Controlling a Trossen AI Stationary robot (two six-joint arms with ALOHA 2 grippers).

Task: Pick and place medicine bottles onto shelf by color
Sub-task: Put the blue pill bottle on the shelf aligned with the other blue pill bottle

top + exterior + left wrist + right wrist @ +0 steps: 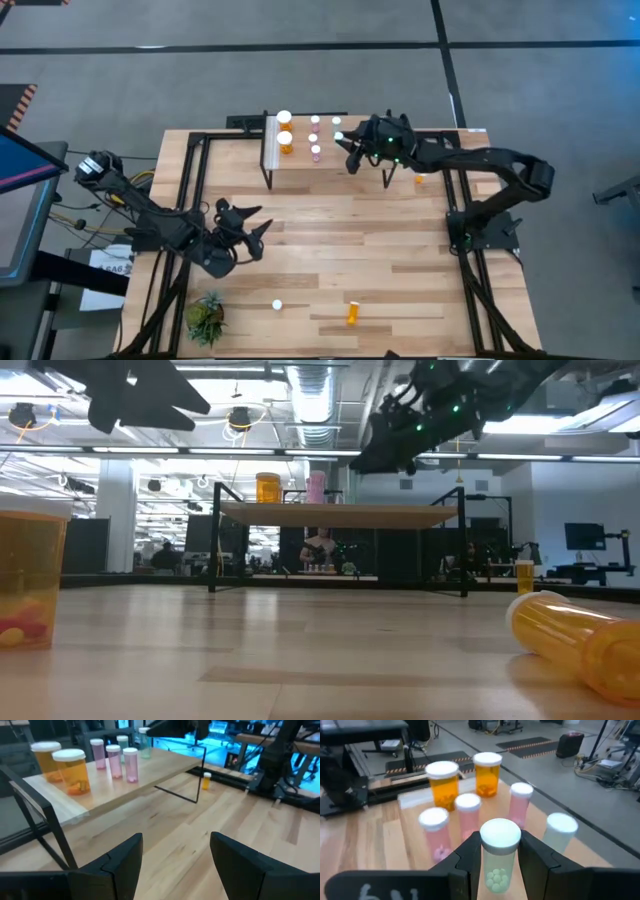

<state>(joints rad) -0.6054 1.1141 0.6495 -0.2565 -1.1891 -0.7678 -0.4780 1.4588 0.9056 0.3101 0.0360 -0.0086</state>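
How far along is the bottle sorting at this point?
Done: two large orange bottles, three pink bottles and one pale green bottle stand on the shelf. In hand: the right gripper holds another green bottle over it. Left: three bottles on the table, including a tipped orange bottle. The left gripper waits open.

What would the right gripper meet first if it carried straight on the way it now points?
Shut on a pale green bottle, the right gripper points across the shelf. Probably the middle pink bottle comes first, the large orange bottles behind it; depth is unclear.
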